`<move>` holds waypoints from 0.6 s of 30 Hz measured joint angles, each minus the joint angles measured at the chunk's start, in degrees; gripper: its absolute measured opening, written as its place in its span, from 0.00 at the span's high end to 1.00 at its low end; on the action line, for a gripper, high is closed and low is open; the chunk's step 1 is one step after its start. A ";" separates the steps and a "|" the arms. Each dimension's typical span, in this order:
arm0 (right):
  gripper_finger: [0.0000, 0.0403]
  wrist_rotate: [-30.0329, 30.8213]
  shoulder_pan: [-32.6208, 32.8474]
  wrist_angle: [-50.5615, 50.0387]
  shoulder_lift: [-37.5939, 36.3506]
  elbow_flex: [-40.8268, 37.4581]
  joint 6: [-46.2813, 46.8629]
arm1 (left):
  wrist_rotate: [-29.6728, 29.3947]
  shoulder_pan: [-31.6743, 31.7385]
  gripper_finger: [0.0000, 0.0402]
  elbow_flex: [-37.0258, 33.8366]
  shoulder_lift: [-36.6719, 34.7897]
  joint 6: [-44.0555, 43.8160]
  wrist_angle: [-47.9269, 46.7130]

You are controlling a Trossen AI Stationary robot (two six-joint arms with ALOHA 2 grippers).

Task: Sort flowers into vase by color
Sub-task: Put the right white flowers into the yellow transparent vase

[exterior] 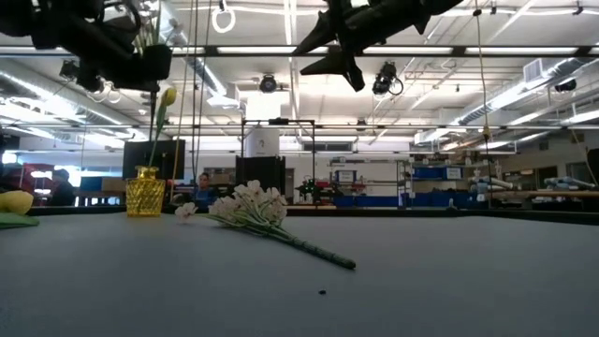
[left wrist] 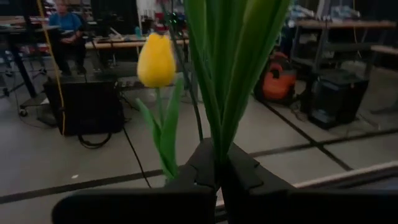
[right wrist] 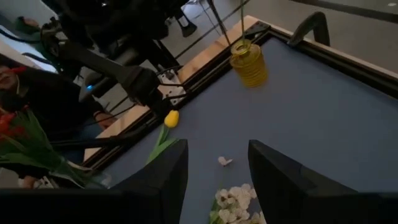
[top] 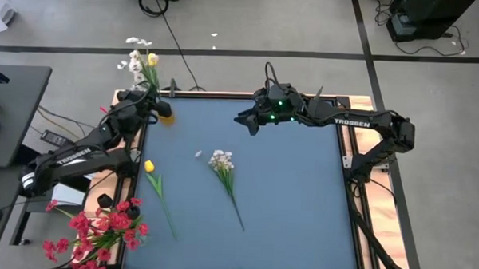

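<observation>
A faceted yellow glass vase (right wrist: 249, 63) stands on a slate-blue table (top: 285, 192), where a yellow tulip (top: 150, 166) and white blossom sprig (top: 221, 160) lie on green stems; red flowers (top: 100, 229) cluster nearby.

A: Where is the left claw (top: 151, 101)?
B: At the far left corner of the blue-topped bench (top: 285, 200), over a small yellow glass vase (top: 167, 114). Above it stand a yellow tulip-like bud (top: 153, 59) and small white blossoms (top: 133, 64) on green stems.

A: And the right claw (top: 246, 119)?
B: Over the bench's far edge near the middle, pointing toward the left arm.

A: What lies on the bench?
B: A white blossom sprig with a long green stem (top: 225, 175) at the centre, a loose white petal (top: 198, 154) just beside it, and a yellow bud on a leafy stem (top: 158, 187) farther left.

A: The red ones?
B: A bunch of red blossom clusters (top: 100, 232) sits off the near left corner.
</observation>
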 joint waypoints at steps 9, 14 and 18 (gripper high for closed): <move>0.56 -1.08 0.04 -0.04 0.00 0.00 0.46 | -0.02 2.23 0.97 -8.20 -0.62 2.60 11.92; 0.57 -1.10 0.04 -0.04 0.00 0.00 0.85 | -0.02 3.63 0.97 -10.28 -0.59 1.51 12.51; 0.58 -1.17 0.04 -0.07 0.02 0.00 -0.05 | -0.02 5.16 0.97 -11.93 -0.58 1.05 13.04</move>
